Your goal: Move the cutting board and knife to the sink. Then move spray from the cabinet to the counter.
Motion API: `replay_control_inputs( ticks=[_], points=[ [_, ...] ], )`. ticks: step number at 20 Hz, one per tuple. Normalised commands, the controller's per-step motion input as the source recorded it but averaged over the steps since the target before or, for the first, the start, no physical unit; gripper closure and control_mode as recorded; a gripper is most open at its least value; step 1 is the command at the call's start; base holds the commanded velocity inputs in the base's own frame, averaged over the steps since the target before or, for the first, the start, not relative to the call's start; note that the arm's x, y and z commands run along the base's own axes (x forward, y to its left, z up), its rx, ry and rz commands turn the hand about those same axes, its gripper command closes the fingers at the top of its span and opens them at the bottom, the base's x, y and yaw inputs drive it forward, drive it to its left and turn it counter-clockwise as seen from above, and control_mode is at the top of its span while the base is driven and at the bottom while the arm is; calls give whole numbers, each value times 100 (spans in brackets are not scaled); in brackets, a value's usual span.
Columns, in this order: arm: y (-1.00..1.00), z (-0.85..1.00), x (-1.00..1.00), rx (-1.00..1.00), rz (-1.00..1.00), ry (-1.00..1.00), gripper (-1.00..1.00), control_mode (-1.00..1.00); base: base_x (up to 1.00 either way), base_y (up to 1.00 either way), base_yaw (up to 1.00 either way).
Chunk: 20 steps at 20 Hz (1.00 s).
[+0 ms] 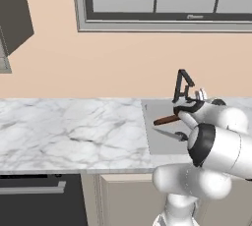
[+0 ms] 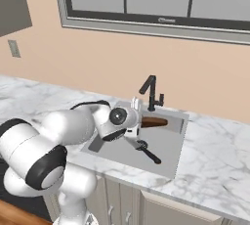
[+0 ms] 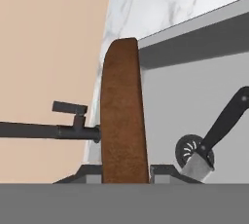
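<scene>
Pinched between the claw's (image 3: pixel 125 177) two dark fingertips, the cutting board (image 3: pixel 122 116) stretches away from the hand as a long reddish-brown oval. From the right base view the claw (image 2: pixel 138 123) hangs over the sink (image 2: pixel 178 146), near its back wall, with the board (image 2: pixel 155 122) sticking out sideways toward the far side of the basin. Whether the board touches the basin wall or floor cannot be told. In the left base view the board (image 1: pixel 166 120) shows as a thin brown sliver just ahead of the white wrist.

The knife (image 2: pixel 146 152) lies on the sink floor, black handle toward the front rim and blade pointing back under the hand. In the hand view the knife (image 3: pixel 221 129) rests beside the round drain (image 3: pixel 187 150), its silver blade just next to the drain hole. In the left base view it (image 1: pixel 172 135) lies in the basin below the board.

A thin black faucet (image 2: pixel 151 92) rises at the back edge of the sink, close behind the board. White marble tabletop (image 1: pixel 69 131) spreads to the left of the basin.
</scene>
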Motion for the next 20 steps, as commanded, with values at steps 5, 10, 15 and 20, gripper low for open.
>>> replay_control_inputs(
  ticks=[5, 10, 15, 20],
  points=[
    [-1, -34, 13, 4, 3, 9, 100, -100, 0, 0, 0],
    [0, -60, 34, 0, 0, 42, 100, -100, 0, 0, 0],
    [0, -62, 6, 0, 1, 18, 100, -100, 0, 0, 0],
    [-8, -16, -14, 3, 0, 7, -100, -100, 0, 0, 0]
  ],
)
